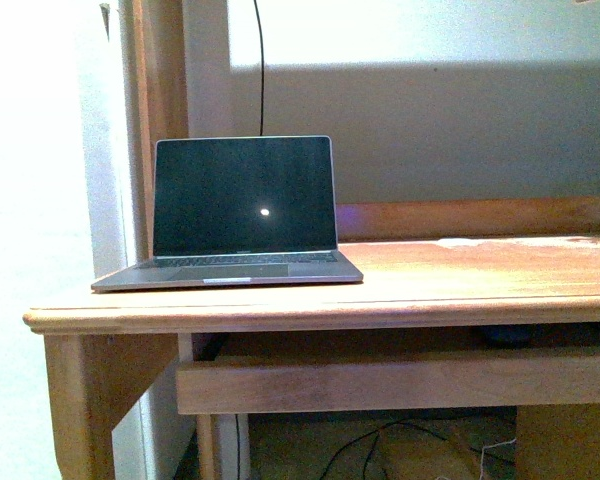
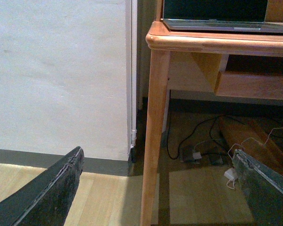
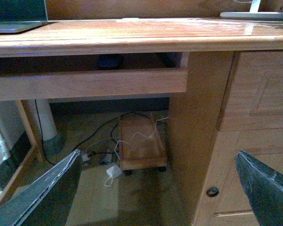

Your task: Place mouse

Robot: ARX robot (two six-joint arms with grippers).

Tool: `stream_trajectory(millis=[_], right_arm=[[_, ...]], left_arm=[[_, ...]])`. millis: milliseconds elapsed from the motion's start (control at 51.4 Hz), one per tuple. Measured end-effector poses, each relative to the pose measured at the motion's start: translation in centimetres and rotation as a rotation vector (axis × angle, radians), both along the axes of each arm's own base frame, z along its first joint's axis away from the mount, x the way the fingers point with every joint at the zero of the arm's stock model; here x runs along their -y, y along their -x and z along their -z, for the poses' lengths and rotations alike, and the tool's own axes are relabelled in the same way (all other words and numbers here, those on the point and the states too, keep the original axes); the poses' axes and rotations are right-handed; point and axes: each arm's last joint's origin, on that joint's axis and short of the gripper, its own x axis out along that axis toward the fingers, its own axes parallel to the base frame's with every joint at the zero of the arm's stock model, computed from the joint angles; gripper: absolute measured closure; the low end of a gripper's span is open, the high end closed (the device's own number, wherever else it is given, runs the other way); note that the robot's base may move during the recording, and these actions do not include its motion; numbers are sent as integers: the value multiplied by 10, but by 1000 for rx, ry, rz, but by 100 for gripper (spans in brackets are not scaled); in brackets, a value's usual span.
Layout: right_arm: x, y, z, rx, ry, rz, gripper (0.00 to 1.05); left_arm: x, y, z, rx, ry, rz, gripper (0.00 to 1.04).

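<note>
A small dark rounded shape that looks like the mouse [image 1: 507,335] sits in the shadowed recess under the wooden desktop [image 1: 460,290], right of centre. It also shows in the right wrist view [image 3: 108,61], partly hidden behind the front rail. My left gripper [image 2: 158,188] is open and empty, low near the floor beside the desk's left leg [image 2: 153,136]. My right gripper [image 3: 158,188] is open and empty, low in front of the desk, well below the mouse. Neither arm shows in the front view.
An open laptop [image 1: 240,210] with a dark screen stands on the desk's left part. A drawer cabinet [image 3: 245,132] forms the desk's right side. Cables and a small wheeled wooden board [image 3: 141,146] lie on the floor underneath. A white flat base [image 3: 252,15] stands at the desk's far right.
</note>
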Motion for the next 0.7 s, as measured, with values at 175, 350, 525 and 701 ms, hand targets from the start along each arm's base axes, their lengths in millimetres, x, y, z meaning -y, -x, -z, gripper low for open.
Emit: stream_trajectory(millis=[175, 350, 525, 701], right_arm=[[0, 0, 0, 0, 0, 0, 7], [0, 0, 0, 0, 0, 0, 7], [0, 0, 0, 0, 0, -1, 7], [0, 0, 0, 0, 0, 0, 7]], left_arm=[[0, -3, 1, -168, 103, 44, 8], [-4, -28, -3, -249, 92, 96, 8], [-8, -72, -17, -162, -128, 140, 8], [-6, -128, -20, -29, -450, 195, 8]])
